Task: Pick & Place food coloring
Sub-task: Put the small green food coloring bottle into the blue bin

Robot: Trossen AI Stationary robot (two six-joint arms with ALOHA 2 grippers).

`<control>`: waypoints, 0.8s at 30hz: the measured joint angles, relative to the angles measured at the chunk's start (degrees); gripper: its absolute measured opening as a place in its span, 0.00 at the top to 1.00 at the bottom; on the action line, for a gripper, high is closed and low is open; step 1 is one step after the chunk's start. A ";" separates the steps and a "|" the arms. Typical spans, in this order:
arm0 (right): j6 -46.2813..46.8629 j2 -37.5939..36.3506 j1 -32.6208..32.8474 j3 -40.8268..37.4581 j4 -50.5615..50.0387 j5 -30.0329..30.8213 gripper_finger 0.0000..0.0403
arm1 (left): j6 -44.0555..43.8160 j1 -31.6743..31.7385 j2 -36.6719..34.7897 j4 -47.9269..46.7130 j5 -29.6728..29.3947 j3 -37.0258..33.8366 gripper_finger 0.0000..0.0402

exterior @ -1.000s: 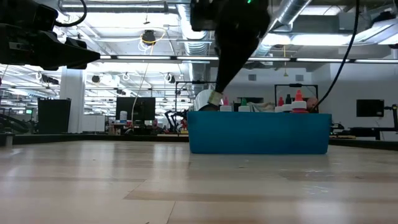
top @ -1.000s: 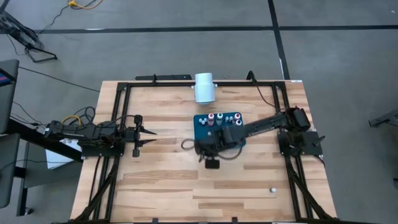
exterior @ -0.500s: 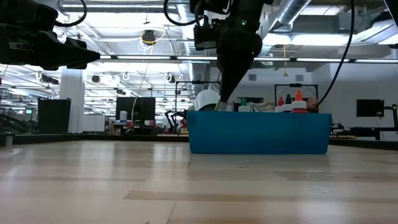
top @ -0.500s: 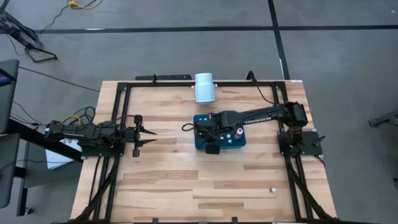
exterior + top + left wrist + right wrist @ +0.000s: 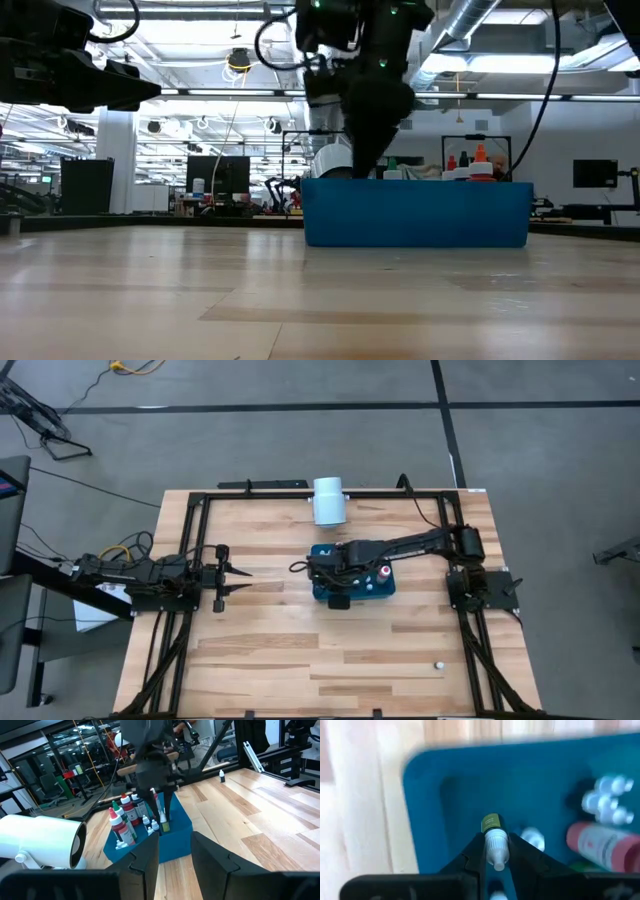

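A small food coloring bottle (image 5: 492, 837) with an olive body and a white cap hangs in my right gripper (image 5: 494, 849), which is shut on it over the left part of the dark teal tray (image 5: 445, 810). The left wrist view shows this gripper (image 5: 161, 815) pointing steeply down at the tray (image 5: 175, 837). Several other bottles (image 5: 125, 817) stand upright in the tray. My left gripper (image 5: 240, 579) waits at the table's left side, level, open, with nothing between its fingers. My right gripper pinches the bottle's white cap end (image 5: 495, 854) between its two fingers, coming from above and pointing steeply down. The bottle hangs upright below the fingers, its olive bottom (image 5: 165, 826) close over the tray. Whether the bottom touches the tray, I cannot tell.
A large white cylinder (image 5: 328, 500) lies beyond the tray at the table's far edge. One small white-capped bottle (image 5: 437, 665) stands alone near the front right corner. Black rails (image 5: 300, 493) frame the wooden table top.
My right gripper has carried the bottle from the tray's near side toward the table's far edge, over the tray's left part, and has sunk a little. In the low view the bottle has dropped behind the tray's front wall.
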 joint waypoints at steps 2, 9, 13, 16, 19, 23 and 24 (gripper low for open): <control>-0.14 0.18 -0.44 -0.19 -1.13 -0.01 0.86 | 0.00 0.00 -0.02 0.01 -0.02 0.00 0.74; -0.46 2.47 -1.51 0.03 0.12 -0.08 0.85 | 0.00 -0.01 0.00 0.02 0.00 0.01 0.74; -0.51 2.66 -1.49 -0.05 -0.24 -0.03 0.83 | 0.00 -0.01 -0.01 0.01 -0.02 -0.01 0.74; -0.48 2.61 -1.48 -0.08 -0.09 -0.03 0.82 | 0.00 0.01 0.00 0.00 0.00 0.01 0.74; -0.46 2.61 -1.45 -0.09 -0.15 -0.03 0.81 | 0.00 0.00 -0.02 0.00 -0.02 0.00 0.74; -0.46 2.61 -1.45 -0.09 -0.24 -0.01 0.81 | 0.00 0.00 -0.02 0.01 -0.02 -0.01 0.74; -0.44 2.61 -1.45 -0.09 -0.28 -0.01 0.81 | 0.00 0.00 -0.02 0.00 -0.02 -0.01 0.74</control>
